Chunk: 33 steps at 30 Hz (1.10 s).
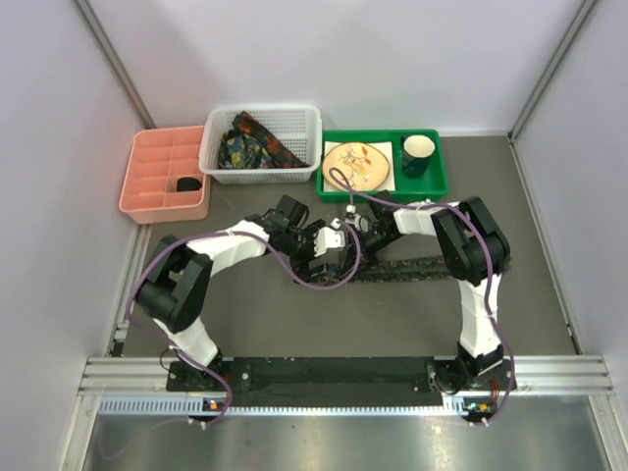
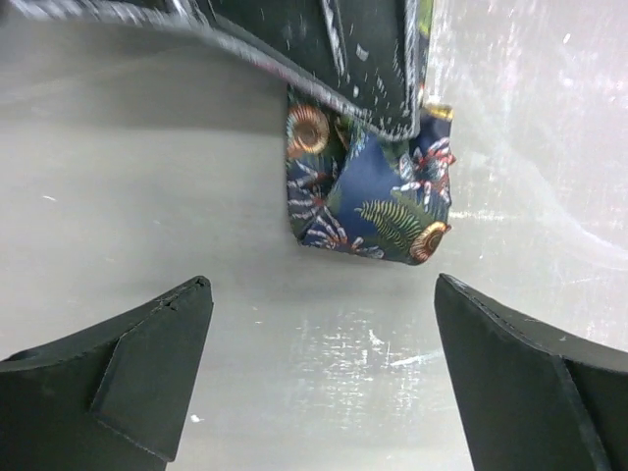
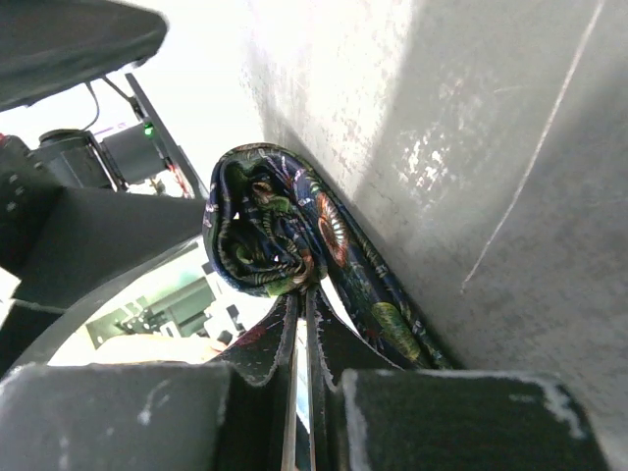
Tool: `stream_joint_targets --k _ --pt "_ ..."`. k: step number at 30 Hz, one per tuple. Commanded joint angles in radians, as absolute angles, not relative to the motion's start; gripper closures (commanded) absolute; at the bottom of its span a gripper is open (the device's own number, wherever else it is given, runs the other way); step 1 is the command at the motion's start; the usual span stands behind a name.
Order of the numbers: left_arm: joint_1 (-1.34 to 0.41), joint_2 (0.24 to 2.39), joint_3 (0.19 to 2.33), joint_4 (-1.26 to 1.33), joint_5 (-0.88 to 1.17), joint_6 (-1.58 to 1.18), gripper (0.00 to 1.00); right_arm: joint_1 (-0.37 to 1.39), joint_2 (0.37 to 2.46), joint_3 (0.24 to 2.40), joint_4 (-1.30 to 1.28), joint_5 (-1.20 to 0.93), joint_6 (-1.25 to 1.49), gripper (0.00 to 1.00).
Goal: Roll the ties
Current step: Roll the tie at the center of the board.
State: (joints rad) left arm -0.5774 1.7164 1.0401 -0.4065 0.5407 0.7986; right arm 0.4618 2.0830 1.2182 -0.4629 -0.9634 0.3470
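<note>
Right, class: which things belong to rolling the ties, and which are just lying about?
Job: dark paisley fabric tie in the right gripper; same-print ties in the white mesh basket.
Lying about: green plastic tray, round plate, green mug, pink compartment tray.

A scuffed grey table (image 1: 265,324) carries four things. A pink compartment tray (image 1: 162,211) sits at the upper left of the frame, with a white slatted basket (image 1: 260,172) just beside it at upper centre and a green tray (image 1: 383,193) next along to the right. At mid-frame a dark, floral-printed tie (image 1: 412,267) lies stretched flat toward the right, its left end wound into a small roll.
</note>
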Motion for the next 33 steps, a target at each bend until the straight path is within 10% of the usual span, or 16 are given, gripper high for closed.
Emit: stream_joint_targets --k 1,16,24,33 --pt "-0.589 1.666 1.012 -0.287 0.612 0.808 0.01 0.46 2.04 1.203 -0.41 -0.931 0.319 1.0" --pt "-0.704 1.845 1.141 -0.376 0.517 0.785 0.02 0.459 1.996 1.196 -0.354 -0.951 0.354 1.0" --pt "-0.71 1.873 1.18 -0.456 0.48 0.788 0.54 0.457 1.976 1.189 -0.348 -0.968 0.348 1.0" --pt "-0.71 1.87 1.15 -0.476 0.448 0.818 0.62 0.437 1.954 1.198 -0.403 -0.991 0.328 0.88"
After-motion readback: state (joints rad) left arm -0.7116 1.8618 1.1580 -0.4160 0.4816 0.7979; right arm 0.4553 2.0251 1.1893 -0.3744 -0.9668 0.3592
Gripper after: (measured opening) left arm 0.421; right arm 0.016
